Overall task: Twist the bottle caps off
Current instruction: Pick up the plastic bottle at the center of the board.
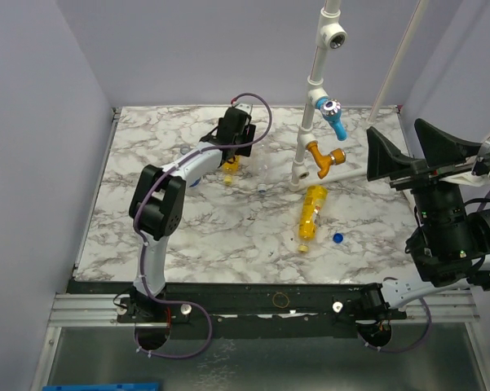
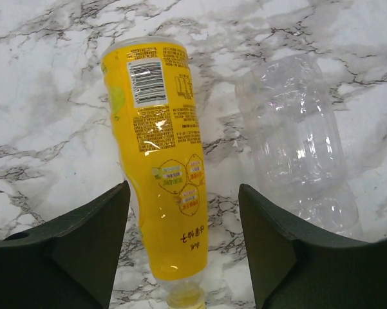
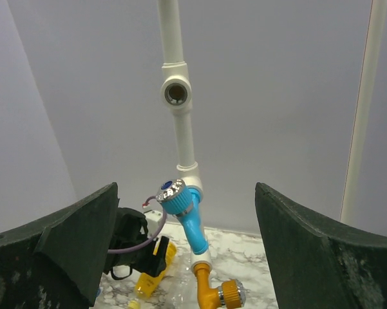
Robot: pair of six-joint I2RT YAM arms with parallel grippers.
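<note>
A yellow-labelled bottle lies on the marble, its neck toward the bottom edge of the left wrist view. My left gripper is open and straddles the bottle's lower part, the left finger close to it and a gap showing at the right finger. A plain clear bottle lies just right of it. From above, the left gripper hangs over that yellow bottle. A second yellow bottle lies mid-table, with a loose blue cap beside it. My right gripper is open, raised and holds nothing.
A white pipe stand with a blue valve and an orange valve rises at the back centre. The right wrist view shows the blue valve. A small pale cap sits on the clear bottle's neck, near the stand's foot.
</note>
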